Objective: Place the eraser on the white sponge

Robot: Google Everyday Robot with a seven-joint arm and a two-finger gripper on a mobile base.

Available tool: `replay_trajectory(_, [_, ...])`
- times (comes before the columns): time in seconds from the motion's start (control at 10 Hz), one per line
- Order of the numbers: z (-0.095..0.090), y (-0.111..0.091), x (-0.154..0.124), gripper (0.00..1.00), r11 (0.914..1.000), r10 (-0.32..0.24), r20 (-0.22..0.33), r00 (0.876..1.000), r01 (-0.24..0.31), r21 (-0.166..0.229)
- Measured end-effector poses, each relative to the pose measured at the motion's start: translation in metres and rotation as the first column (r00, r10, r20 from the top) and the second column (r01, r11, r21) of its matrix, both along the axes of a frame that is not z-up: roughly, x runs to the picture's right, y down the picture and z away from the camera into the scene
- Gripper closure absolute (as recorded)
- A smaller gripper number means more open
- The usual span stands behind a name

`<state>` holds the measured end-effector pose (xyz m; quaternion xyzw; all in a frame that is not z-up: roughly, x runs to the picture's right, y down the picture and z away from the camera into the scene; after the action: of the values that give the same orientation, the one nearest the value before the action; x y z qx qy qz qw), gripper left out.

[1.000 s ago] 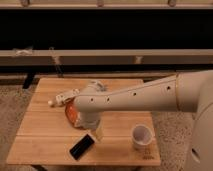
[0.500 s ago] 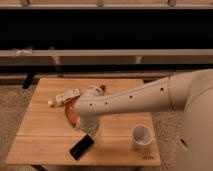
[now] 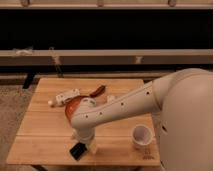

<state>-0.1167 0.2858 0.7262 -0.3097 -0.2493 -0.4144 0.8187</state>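
Note:
The eraser (image 3: 77, 150), a small flat black block, lies near the front edge of the wooden table (image 3: 40, 135). Only its lower left part shows. My gripper (image 3: 82, 141) hangs at the end of the white arm directly over the eraser and hides its upper part. One finger of my open gripper shows right beside the eraser on its right.
An orange pan (image 3: 73, 105) sits behind the gripper, partly hidden by the arm. A long white knobbed object (image 3: 64, 97) and the pan's dark red-brown handle (image 3: 98, 91) lie at the back. A white cup (image 3: 142, 136) stands at the front right.
The arm has swung left and lowered. The gripper has come down over the eraser, which showed in full before and is now half hidden.

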Motion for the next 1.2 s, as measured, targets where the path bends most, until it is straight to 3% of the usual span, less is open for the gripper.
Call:
replay_trajectory(0.4, [0.019, 0.018, -0.004, 0.21, 0.9998, 0.006, -0.012, 1.0, -0.007, -0.021])
replay_trajectory(0.5, [0.024, 0.019, -0.004, 0.27, 0.9998, 0.004, -0.015, 1.0, -0.005, -0.02])
replay_trajectory(1.0, [0.026, 0.009, 0.008, 0.76, 0.9997, 0.023, -0.023, 0.999, -0.023, 0.005])
replay_trajectory(1.2, [0.02, -0.005, 0.016, 0.95, 0.9993, 0.036, -0.022, 0.999, -0.036, 0.011])
